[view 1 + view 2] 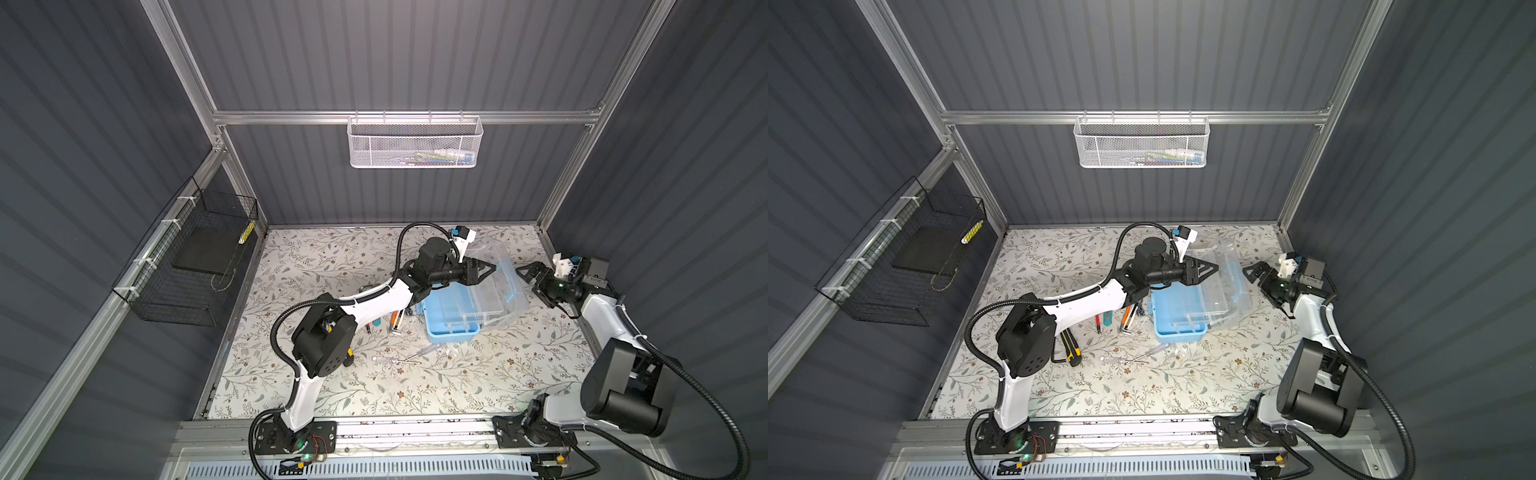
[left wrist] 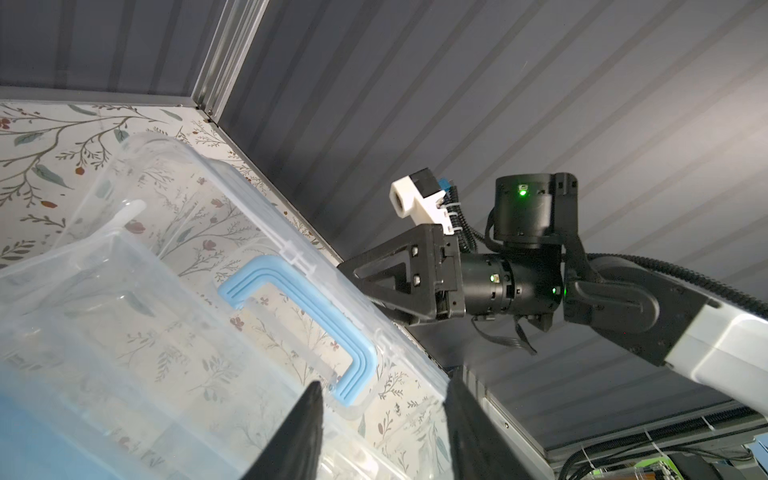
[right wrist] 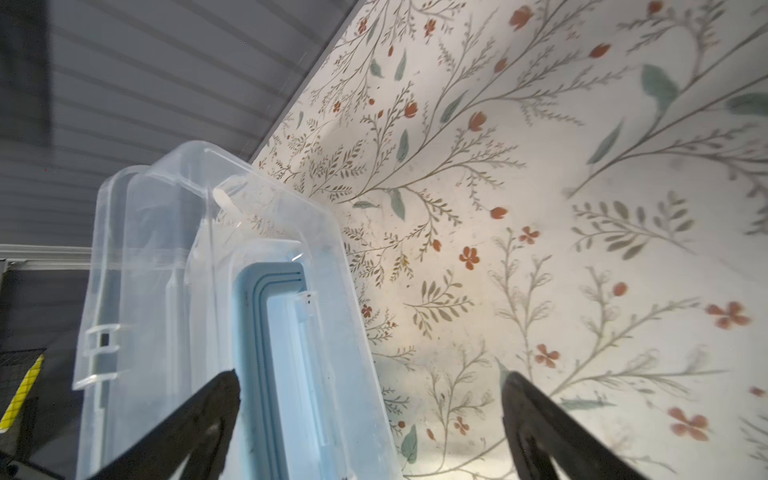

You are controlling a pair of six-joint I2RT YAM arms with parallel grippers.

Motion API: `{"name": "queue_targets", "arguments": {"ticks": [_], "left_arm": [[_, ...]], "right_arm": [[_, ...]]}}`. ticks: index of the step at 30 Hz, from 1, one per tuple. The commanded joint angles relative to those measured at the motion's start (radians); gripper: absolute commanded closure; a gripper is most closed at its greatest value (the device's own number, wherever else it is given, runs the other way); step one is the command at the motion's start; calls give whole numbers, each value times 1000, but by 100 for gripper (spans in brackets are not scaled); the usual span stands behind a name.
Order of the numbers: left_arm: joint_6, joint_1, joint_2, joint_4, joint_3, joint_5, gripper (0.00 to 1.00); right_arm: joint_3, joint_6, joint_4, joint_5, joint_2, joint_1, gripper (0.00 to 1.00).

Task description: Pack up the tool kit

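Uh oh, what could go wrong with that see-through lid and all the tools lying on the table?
1. The clear lid stands open between the left gripper and the right gripper, both open. A nudge might flip it shut or shove the blue box.
2. The left arm stretches over the loose tools. Pulling back low, it could knock them away.

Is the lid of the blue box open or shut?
Open: the clear lid leans back, away from the box, whose inside shows in both top views.
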Motion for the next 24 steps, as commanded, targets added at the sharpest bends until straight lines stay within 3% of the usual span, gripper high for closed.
{"name": "queue_targets", "arguments": {"ticks": [1, 10, 24], "left_arm": [[51, 2, -15, -52, 37, -21, 46], [122, 64, -139, -158, -79, -105, 29], [201, 116, -234, -412, -266, -282, 27]], "right_arm": [[40, -62, -125, 98, -15, -7, 1], [62, -96, -170, 172, -40, -42, 1], [-13, -60, -123, 82, -83, -31, 1]]}}
